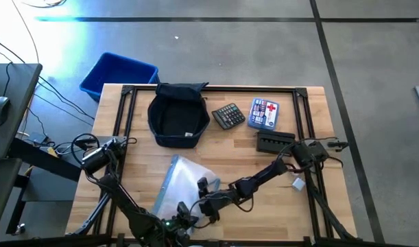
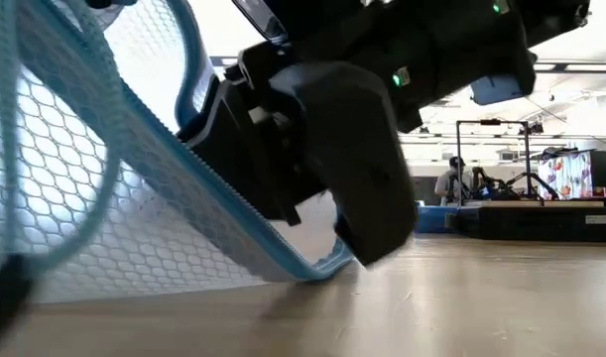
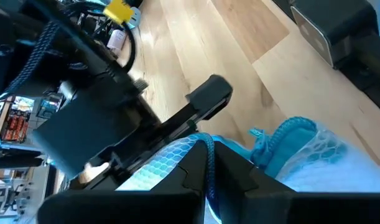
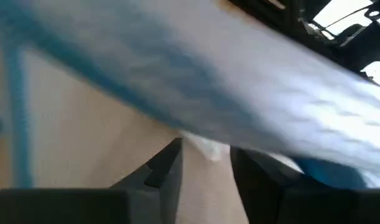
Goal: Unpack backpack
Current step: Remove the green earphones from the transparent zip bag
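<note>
The dark navy backpack [image 1: 175, 115] sits open-mouthed at the table's far middle, resting on its base. A clear mesh pouch with light-blue trim [image 1: 185, 180] lies near the front edge; in the low view the pouch [image 2: 134, 228] slants with one corner down. My left gripper [image 1: 188, 216] is shut on the pouch's near edge. My right gripper [image 1: 204, 192] comes at the pouch from the right. In its wrist view my right gripper [image 4: 205, 165] has its fingers apart, with a pale bit of the pouch between them. My left gripper pinches the pouch's blue-trimmed edge [image 3: 207, 149] between its two fingers, coming from the table's near side and slanting down. The pouch rises at that edge, and its lower corner [image 2: 317, 270] rests on the table. My right gripper has the pouch's edge between its spread fingers; whether they touch it, I cannot tell.
A calculator [image 1: 230, 115], a blue first-aid box [image 1: 264, 113] and a black case [image 1: 274, 141] lie at the far right of the table. A bright blue bin [image 1: 118, 74] stands off the far left corner. Bare wood shows between the backpack and the pouch.
</note>
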You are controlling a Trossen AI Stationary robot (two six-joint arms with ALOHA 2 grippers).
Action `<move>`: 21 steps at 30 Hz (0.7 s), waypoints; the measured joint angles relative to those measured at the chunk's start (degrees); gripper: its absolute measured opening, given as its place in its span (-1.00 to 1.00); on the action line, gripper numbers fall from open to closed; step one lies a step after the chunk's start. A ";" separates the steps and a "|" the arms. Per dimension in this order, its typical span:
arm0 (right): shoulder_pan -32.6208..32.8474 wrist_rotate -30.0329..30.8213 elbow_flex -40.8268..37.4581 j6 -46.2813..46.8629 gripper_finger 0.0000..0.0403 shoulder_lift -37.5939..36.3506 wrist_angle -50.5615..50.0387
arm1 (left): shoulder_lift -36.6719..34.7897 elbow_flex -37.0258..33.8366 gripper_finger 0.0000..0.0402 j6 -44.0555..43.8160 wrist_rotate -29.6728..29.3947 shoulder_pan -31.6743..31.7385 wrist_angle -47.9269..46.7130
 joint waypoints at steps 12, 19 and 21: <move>3.46 11.81 0.00 9.28 -1.00 -2.78 -10.13 | 0.00 0.00 -1.00 -2.47 -1.57 -0.41 -2.99; 7.57 22.29 0.00 18.29 -1.00 -7.29 -30.83 | 0.00 0.00 -1.00 -4.07 -1.55 -0.45 -3.98; 8.15 22.70 0.00 19.65 -1.00 -8.15 -33.87 | 0.00 0.00 -1.00 -4.52 -1.55 -0.44 -3.98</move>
